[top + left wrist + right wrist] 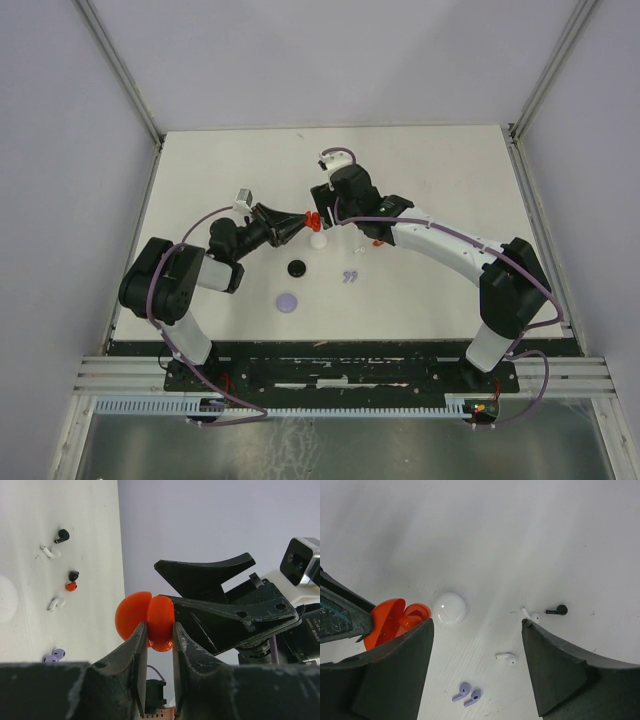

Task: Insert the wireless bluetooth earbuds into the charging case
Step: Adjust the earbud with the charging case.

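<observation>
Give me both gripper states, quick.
Left gripper: closed on the orange charging case.
Right gripper: open, holding nothing.

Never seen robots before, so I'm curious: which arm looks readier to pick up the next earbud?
Right: the right gripper is open and empty, facing the loose earbuds; the left gripper is shut on the open red case.

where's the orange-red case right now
In the top view the orange-red case is near the middle of the table, clamped in the left gripper, next to the white round case and the right gripper.
</observation>
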### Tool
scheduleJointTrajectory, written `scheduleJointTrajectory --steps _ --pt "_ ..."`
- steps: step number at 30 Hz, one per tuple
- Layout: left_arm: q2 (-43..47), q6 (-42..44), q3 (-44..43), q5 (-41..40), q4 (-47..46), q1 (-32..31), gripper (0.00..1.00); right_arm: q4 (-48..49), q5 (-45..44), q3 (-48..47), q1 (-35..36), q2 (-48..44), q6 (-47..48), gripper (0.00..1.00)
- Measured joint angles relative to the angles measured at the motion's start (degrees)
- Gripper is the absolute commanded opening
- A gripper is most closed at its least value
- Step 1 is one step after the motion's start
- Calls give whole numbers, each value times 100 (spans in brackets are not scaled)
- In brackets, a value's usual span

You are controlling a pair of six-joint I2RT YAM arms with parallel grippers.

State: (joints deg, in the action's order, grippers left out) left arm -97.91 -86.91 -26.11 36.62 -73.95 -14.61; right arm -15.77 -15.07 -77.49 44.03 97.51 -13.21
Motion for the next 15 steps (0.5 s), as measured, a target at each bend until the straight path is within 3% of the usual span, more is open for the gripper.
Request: scheduleJointTrajectory --steps 7,15 --pt "-94 0 -87 114 -57 4 3 -162 -247 -7 -68 0 -63 81" --pt "-459 -4 -306 649 -461 105 3 -339 -518 673 -901 -396 -354 81"
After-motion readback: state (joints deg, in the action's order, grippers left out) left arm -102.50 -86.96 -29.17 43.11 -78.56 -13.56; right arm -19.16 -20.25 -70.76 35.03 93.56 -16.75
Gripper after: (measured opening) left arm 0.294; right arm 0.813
